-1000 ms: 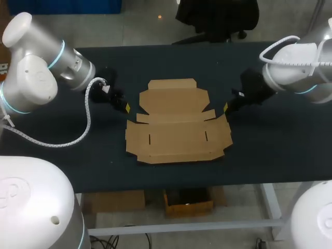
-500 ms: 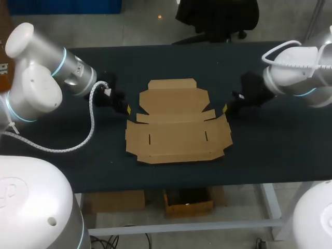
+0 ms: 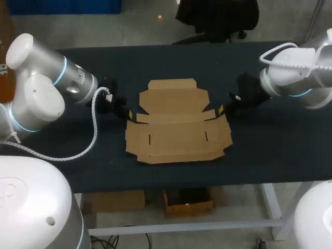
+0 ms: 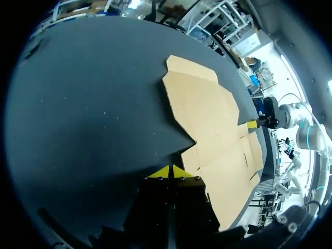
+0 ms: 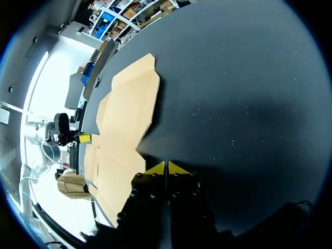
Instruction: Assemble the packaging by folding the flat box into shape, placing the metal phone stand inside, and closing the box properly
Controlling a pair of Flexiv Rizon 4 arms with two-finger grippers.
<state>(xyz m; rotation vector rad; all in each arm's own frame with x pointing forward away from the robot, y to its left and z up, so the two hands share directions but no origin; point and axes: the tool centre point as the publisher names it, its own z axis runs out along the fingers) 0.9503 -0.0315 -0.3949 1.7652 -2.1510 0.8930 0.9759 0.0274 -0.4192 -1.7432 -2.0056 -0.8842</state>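
The flat brown cardboard box (image 3: 176, 122) lies unfolded in the middle of the dark table, also seen in the left wrist view (image 4: 218, 129) and the right wrist view (image 5: 124, 129). My left gripper (image 3: 129, 112) is shut and empty, its yellow tips (image 4: 171, 172) just off the box's left edge near a side flap. Shut and empty as well, my right gripper (image 3: 221, 109) has its tips (image 5: 166, 168) close to the right edge by the opposite flap. No metal phone stand is in view.
The dark table (image 3: 270, 140) stretches wide on both sides of the cardboard. The white cable (image 3: 93, 129) of my left arm hangs low over the table's left part.
Both grippers have crept inward toward the box's side edges; the left one moved right and slightly down, the right one moved left. The box has not moved.
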